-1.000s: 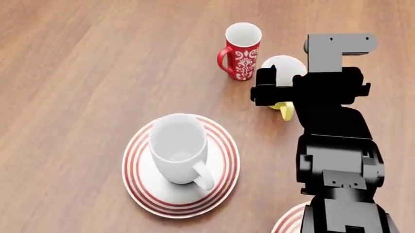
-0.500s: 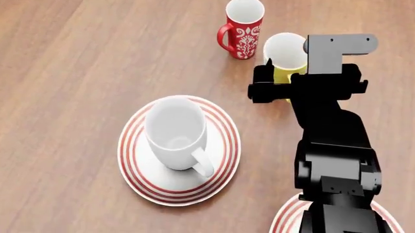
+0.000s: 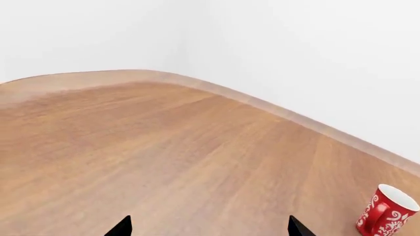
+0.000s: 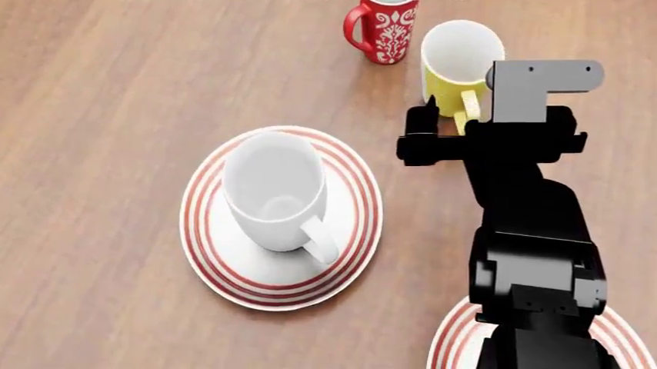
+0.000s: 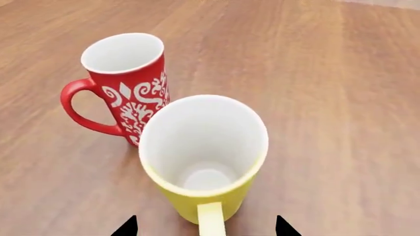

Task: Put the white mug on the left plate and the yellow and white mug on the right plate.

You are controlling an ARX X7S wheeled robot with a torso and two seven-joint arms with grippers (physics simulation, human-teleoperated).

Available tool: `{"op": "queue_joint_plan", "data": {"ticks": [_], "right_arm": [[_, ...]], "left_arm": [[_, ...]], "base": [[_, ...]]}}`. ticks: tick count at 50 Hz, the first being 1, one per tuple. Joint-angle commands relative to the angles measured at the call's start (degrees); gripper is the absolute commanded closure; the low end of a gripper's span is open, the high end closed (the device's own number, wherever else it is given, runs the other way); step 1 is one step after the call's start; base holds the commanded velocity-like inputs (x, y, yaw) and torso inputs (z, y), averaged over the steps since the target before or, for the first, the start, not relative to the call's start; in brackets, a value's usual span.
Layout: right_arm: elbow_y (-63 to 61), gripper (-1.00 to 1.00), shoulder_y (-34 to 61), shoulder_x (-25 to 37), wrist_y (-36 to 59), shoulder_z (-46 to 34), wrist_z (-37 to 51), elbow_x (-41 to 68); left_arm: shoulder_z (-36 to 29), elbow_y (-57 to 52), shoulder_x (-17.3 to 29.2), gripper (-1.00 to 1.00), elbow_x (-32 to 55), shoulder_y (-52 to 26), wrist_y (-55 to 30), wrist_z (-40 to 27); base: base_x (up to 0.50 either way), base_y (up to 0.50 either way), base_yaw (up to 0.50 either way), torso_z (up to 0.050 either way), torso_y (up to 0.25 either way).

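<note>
While right gripper [image 5: 204,227] sits spread, unclosed, at yellow and white mug [image 4: 458,58] upper right, straddle handle, avoid red mug [image 4: 382,29]; left gripper [image 3: 206,228] spread, idle.

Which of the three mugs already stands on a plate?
The white mug, on the left plate. The yellow and white mug and red mug stand on the table.
</note>
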State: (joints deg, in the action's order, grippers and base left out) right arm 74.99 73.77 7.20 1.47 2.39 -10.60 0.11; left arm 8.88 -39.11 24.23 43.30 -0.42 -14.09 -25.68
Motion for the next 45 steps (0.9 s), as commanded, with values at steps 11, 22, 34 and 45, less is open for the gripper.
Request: {"op": "queue_joint_plan", "data": {"ticks": [11,22,34,45], "right_arm": [[0.0,-1.0,0.74,0.32,-0.14,0.26,0.25,-0.08],[0.0,-1.0,0.39,0.3,0.08,0.35,0.14,-0.06],[0.0,1.0,0.04,0.2,-0.19,0.82,-0.88,0.11],[0.0,1.0,-0.05,0.41,-0.12,1.7,-0.46,0.11]], "left_arm": [[-0.08,-0.39,0.16,-1.0,-0.04,0.65,1.13,0.6],[0.0,-0.09,0.04,-1.0,0.1,0.32,0.97,-0.27],[-0.19,0.19,-0.01,-1.0,-0.16,0.08,1.04,-0.7],[0.09,-0.19,0.26,-1.0,0.22,0.26,0.93,-1.25]], "base": [[0.0,0.0,0.0,0.008,-0.145],[0.0,0.0,0.0,0.003,-0.025],[0.0,0.0,0.0,0.0,0.0],[0.0,0.0,0.0,0.0,0.0]]}}
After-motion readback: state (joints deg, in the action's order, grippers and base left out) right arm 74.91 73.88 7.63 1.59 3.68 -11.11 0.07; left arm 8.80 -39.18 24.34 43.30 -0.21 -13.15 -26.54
